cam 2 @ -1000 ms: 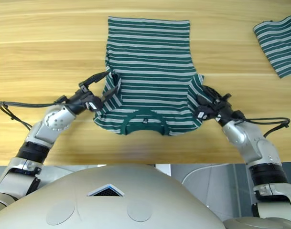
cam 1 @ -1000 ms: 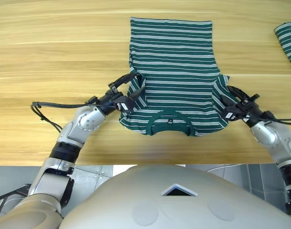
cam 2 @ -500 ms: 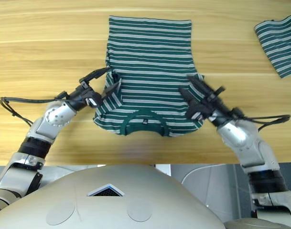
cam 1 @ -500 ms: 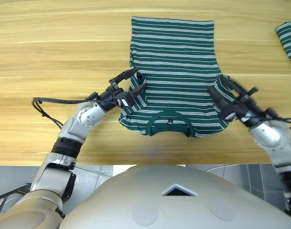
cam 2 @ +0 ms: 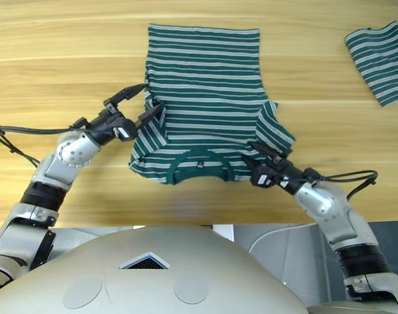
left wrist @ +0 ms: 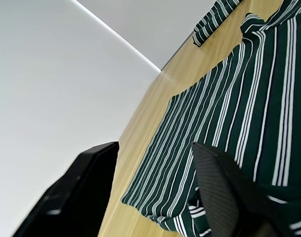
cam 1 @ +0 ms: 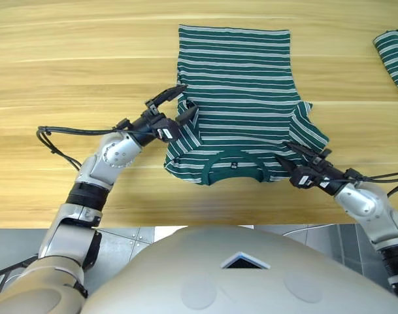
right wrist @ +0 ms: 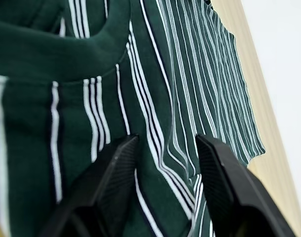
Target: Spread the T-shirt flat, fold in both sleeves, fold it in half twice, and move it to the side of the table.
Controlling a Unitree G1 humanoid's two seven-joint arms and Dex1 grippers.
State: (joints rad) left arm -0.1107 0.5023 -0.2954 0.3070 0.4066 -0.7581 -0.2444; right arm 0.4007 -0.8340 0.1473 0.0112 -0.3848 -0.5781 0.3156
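Left gripper (cam 1: 183, 101) open, empty, at shirt (cam 1: 234, 72) left edge; right gripper (cam 1: 281, 152) open, empty, at near shoulder. Sleeves look folded; next: pinch both shoulders, fold to hem.

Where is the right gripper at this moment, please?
In the eye views, the right gripper sits on the robot's right, open, at the near edge of the T-shirt, just beside the collar.
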